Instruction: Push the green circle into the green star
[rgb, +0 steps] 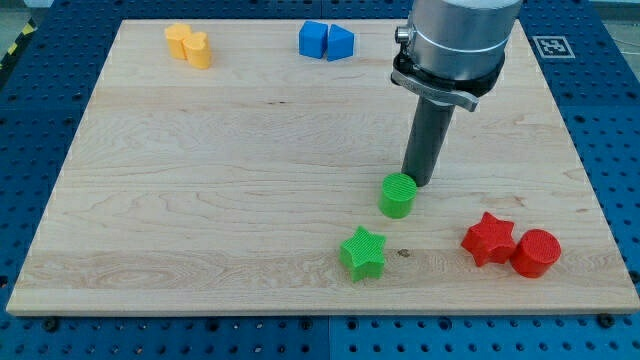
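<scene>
Wooden board (200, 180) fills most of the camera view, lying on a blue perforated table (30, 120). My tip (421, 183) holds nothing; it is a bare dark rod coming down from the grey arm (455, 40) at the view's top right, and its lower end sits just above and to the right of the green circle (398, 195), touching it or very nearly so; I cannot tell which.

That green circle stands a little right of the board's centre, in the lower half. Below it and slightly to the left lies the green star (362, 252), near the circle but apart from it, with bare wood between the two. The tip, the circle and the star fall roughly along one slanting line from upper right to lower left.

At the view's lower right, a red star (489, 238) and a red circle (536, 252) sit side by side, touching or nearly so. At the top, two blue blocks (326, 41) stand close together, their exact shapes hard to make out. Further left along the top edge, two yellow blocks (189, 45) press against each other, well apart from everything else.
</scene>
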